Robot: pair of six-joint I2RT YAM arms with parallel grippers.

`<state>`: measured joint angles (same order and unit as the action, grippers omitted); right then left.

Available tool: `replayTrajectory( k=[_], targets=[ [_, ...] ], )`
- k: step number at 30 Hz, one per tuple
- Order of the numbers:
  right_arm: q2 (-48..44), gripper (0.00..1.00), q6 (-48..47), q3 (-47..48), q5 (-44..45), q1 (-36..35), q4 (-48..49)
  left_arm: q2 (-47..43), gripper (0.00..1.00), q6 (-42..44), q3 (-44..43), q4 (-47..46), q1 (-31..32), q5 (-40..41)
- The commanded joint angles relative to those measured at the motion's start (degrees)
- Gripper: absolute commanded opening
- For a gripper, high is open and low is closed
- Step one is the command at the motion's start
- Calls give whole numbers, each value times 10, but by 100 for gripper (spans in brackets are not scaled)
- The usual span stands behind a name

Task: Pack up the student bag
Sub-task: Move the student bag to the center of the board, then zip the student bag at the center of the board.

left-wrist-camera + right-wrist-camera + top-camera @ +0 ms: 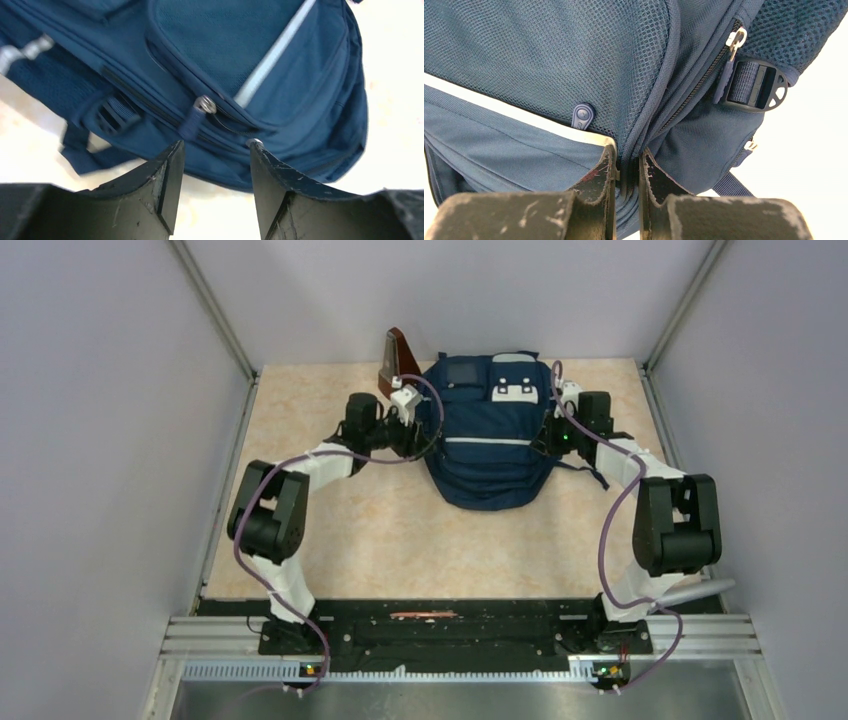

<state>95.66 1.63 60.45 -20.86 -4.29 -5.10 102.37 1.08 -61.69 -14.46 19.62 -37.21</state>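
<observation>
we saw the right gripper (628, 162) pinched narrow on the side of the student bag (487, 445). the left gripper (216, 149) stood open beside it.

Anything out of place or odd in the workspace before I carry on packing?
Two things. A reddish-brown flat item stands tilted just left of the student bag, at its far end and not inside it. A grey rod-like thing lies at the near right, by the right arm's base. What either is, I cannot tell.
</observation>
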Motion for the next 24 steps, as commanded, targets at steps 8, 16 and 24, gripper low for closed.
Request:
replayTrajectory(
  k=[8,16,24],
  targets=[
    [-24,0,-66,22,-30,14,24,141,54,122,-200,86,-29,-162],
    [-22,0,-63,22,-37,19,25,184,54,133,-251,134,-29,-188],
    [-24,0,-55,22,-40,21,27,206,29,129,-273,176,-28,-216]
  ],
)
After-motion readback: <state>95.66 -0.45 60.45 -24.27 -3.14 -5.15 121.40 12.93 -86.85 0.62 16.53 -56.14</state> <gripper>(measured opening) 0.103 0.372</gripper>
